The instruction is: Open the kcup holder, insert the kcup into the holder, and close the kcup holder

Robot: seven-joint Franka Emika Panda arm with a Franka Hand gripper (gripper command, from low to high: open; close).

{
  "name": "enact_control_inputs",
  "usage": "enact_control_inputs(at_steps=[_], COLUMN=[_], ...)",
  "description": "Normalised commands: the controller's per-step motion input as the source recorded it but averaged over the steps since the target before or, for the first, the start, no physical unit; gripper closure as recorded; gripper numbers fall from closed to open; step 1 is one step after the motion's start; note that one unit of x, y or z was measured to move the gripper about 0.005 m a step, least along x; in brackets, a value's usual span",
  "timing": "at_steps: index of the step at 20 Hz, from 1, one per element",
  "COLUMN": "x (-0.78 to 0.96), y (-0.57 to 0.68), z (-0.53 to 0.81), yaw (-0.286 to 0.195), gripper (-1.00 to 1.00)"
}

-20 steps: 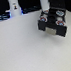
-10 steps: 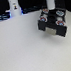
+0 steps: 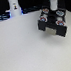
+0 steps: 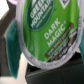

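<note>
My end effector (image 3: 52, 1) grips the pod (image 4: 49, 31), directly above the open drawer box (image 3: 53, 22).

The arm reaches in at the far edge of the bench, toward its far right corner in the exterior view, with only its lowest part showing. The gripper (image 3: 53, 1) hangs there pointing straight down, wrist above it cut off by the frame. In the wrist view a teal finger (image 4: 11, 47) runs along one side, pressed against what it carries. The opposite finger is mostly hidden. The grip is closed, holding firm.
</note>
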Motion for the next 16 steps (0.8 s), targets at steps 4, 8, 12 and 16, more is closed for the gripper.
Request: enact_control_inputs(at_steps=[4, 8, 12, 16], x=[0.00, -0.09, -0.10, -0.12], y=[0.10, 0.01, -0.02, -0.04], z=[-0.24, -0.28, -0.28, -0.28], yaw=[0.072, 0.061, 0.049, 0.033], gripper=[1.00, 1.00, 1.00, 1.00])
